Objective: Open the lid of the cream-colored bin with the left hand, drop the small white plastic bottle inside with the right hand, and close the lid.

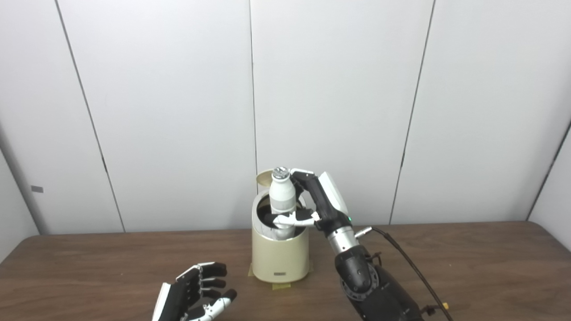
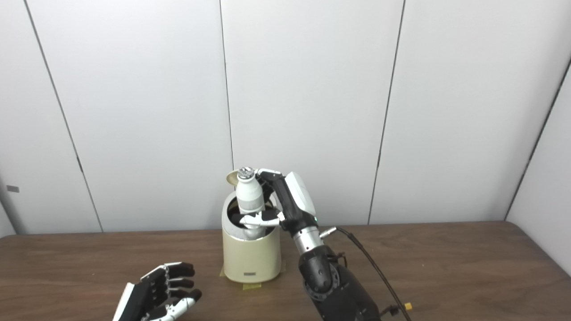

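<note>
The cream-colored bin (image 1: 280,256) stands on the brown table at centre, its lid (image 1: 264,176) tipped up behind the opening. My right hand (image 1: 314,201) is shut on the small white plastic bottle (image 1: 282,196), holding it upright with its base down inside the bin's mouth and its silver cap on top. My left hand (image 1: 194,292) hovers low over the table, left of and nearer than the bin, fingers apart and holding nothing.
The brown table (image 1: 468,267) spreads to both sides. Yellow tape tabs (image 1: 281,286) mark the bin's foot. A black cable (image 1: 410,263) trails from my right forearm. White wall panels stand close behind the table.
</note>
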Tool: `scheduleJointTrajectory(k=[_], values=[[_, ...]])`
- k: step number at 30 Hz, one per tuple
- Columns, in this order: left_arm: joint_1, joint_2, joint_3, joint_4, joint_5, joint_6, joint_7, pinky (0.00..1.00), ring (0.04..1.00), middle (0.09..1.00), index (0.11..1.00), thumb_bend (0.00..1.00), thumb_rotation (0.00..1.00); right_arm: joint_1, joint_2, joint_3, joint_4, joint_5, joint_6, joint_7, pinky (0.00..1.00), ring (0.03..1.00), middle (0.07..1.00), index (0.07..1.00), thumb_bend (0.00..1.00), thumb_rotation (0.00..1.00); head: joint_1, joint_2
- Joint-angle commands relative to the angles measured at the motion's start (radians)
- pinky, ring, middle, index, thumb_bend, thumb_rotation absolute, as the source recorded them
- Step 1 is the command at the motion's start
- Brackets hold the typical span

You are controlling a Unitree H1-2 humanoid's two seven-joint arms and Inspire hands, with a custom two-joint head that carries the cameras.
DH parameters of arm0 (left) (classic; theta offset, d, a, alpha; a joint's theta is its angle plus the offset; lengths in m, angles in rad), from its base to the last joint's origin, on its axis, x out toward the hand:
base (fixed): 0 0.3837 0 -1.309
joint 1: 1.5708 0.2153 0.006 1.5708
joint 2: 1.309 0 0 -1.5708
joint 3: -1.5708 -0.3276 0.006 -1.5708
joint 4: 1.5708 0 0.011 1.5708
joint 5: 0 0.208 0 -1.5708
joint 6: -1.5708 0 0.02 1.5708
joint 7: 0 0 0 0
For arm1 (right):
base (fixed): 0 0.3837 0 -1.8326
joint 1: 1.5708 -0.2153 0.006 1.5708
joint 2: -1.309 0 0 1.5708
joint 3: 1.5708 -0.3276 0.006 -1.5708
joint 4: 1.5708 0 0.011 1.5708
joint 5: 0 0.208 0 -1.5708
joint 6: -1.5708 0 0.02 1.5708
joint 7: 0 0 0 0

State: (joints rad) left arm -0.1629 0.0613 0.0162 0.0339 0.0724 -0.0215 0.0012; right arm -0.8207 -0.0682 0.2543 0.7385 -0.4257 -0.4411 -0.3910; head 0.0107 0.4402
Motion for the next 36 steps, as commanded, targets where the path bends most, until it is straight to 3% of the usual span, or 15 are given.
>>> scheduleJointTrajectory(k=[1, 14, 28, 31, 33, 35, 36], values=[[-0.026, -0.001, -0.005, -0.028, 0.004, -0.036, 0.004, 0.58, 0.636, 0.673, 0.662, 0.63, 0.00, -0.062, -0.014, 0.008, 0.001, -0.001, -0.028, -0.019, 0.34, 0.391, 0.490, 0.525, 0.51, 0.00, 0.001, 0.001], [-0.021, 0.001, -0.008, -0.036, 0.005, -0.028, 0.003, 0.60, 0.643, 0.675, 0.659, 0.63, 0.00, -0.110, -0.020, 0.036, 0.062, -0.016, -0.028, -0.064, 0.34, 0.390, 0.486, 0.525, 0.51, 0.00, 0.002, 0.005], [-0.022, -0.002, -0.011, -0.040, 0.007, -0.024, 0.006, 0.57, 0.636, 0.673, 0.651, 0.63, 0.00, -0.100, -0.026, 0.048, 0.069, -0.007, -0.028, -0.062, 0.33, 0.391, 0.485, 0.524, 0.51, 0.00, 0.005, 0.008], [-0.023, -0.002, -0.010, -0.035, 0.006, -0.032, 0.007, 0.56, 0.627, 0.666, 0.649, 0.63, 0.00, -0.098, -0.022, 0.031, 0.077, -0.012, -0.018, -0.027, 0.35, 0.402, 0.483, 0.515, 0.52, 0.00, 0.005, 0.008], [-0.024, -0.001, -0.009, -0.034, 0.005, -0.031, 0.007, 0.56, 0.624, 0.662, 0.648, 0.63, 0.00, -0.093, -0.026, 0.032, 0.061, 0.002, 0.043, 0.058, 0.35, 0.405, 0.494, 0.526, 0.52, 0.00, 0.002, 0.008], [-0.025, 0.000, -0.009, -0.033, 0.005, -0.033, 0.006, 0.56, 0.623, 0.660, 0.646, 0.63, 0.00, -0.087, -0.034, 0.039, 0.038, -0.005, 0.104, 0.124, 0.38, 0.484, 0.597, 0.505, 0.52, 0.10, 0.002, 0.007], [-0.025, 0.001, -0.009, -0.035, 0.003, -0.031, 0.005, 0.57, 0.626, 0.662, 0.648, 0.63, 0.00, -0.081, -0.039, 0.045, 0.022, -0.019, 0.126, 0.140, 0.40, 0.535, 0.673, 0.636, 0.74, 0.10, 0.003, 0.008]])
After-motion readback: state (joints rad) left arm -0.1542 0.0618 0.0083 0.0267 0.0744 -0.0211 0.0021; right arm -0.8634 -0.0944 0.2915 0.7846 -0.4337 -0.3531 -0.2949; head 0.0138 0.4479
